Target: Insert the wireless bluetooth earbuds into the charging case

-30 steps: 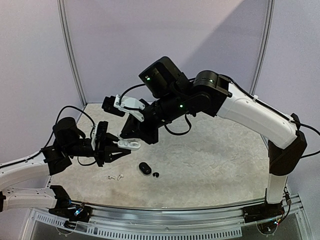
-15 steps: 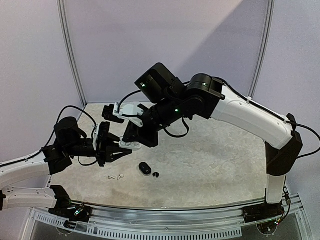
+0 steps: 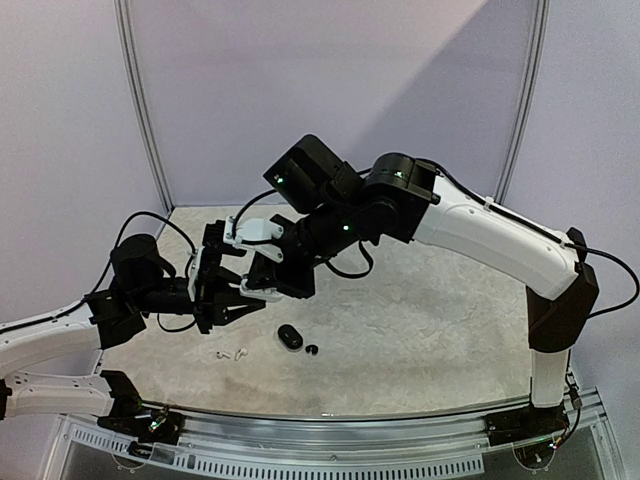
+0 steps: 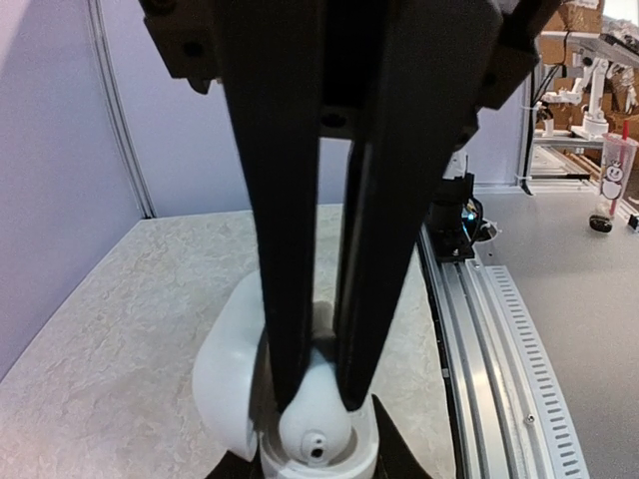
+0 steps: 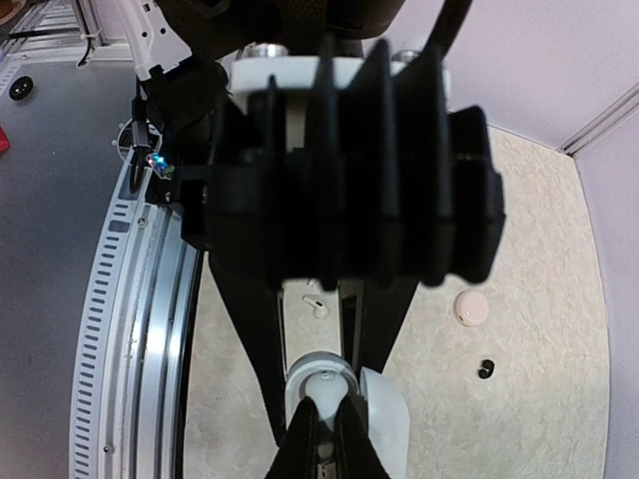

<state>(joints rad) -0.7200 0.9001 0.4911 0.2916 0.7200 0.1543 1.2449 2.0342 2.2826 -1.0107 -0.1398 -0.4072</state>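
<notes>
We see both hands meet over the tabletop (image 3: 420, 320), at the open white charging case (image 4: 228, 384).

The left hand (image 3: 243, 298) is closed on the base of the white charging case and holds it in the air, with the lid swung open to one side. The right hand (image 5: 321, 427) comes from above, its fingers almost together, and pinches a white earbud (image 4: 316, 431) right at the mouth of the case. We cannot tell if the bud sits fully inside. On the tabletop below lie a black case (image 3: 290, 337), a black earbud (image 3: 312, 350) just beside it, and two pale earbuds (image 3: 240, 352) a little to the left.
</notes>
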